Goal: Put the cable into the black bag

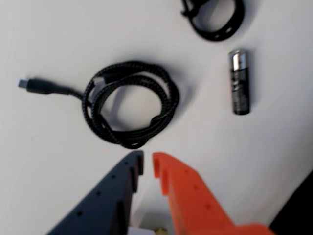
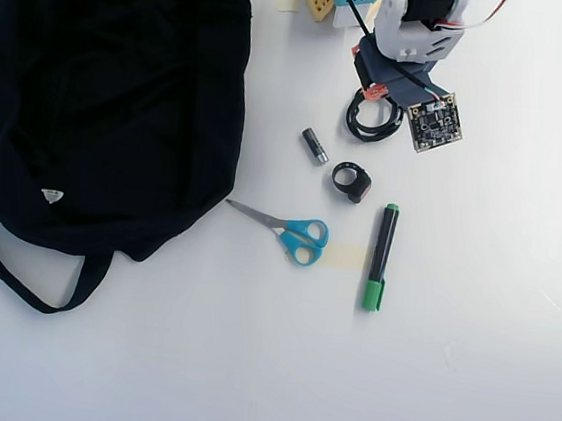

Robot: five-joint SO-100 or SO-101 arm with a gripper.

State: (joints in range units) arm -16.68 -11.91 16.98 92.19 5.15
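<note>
Cable (image 1: 129, 104) lies flat on the white table (image 2: 463, 391), a thin braided black cord wound into a small round coil of a few turns, with one short loose end and its small plug pointing left in the wrist view. In the overhead view you find it tucked partly under the arm, well apart from the black bag (image 2: 112, 92) that fills the left side. Your gripper (image 1: 146, 163) hangs just short of the coil's near edge, its dark finger and orange finger standing narrow, almost together, with nothing held between them. Judge the cable as light, soft and floppy: it will not resist a pinch, but the turns may slide apart or uncoil when lifted, and the plug end will dangle. You would do best to spread the fingers and close across the bundled strands at the near side of the coil, catching all turns at once, not the single loose end. Count one cable, one bag, one battery (image 1: 239, 82), one small black ring-shaped object (image 2: 351, 181), one pair of blue-handled scissors (image 2: 284, 229) and one green-and-black marker (image 2: 380, 257).
</note>
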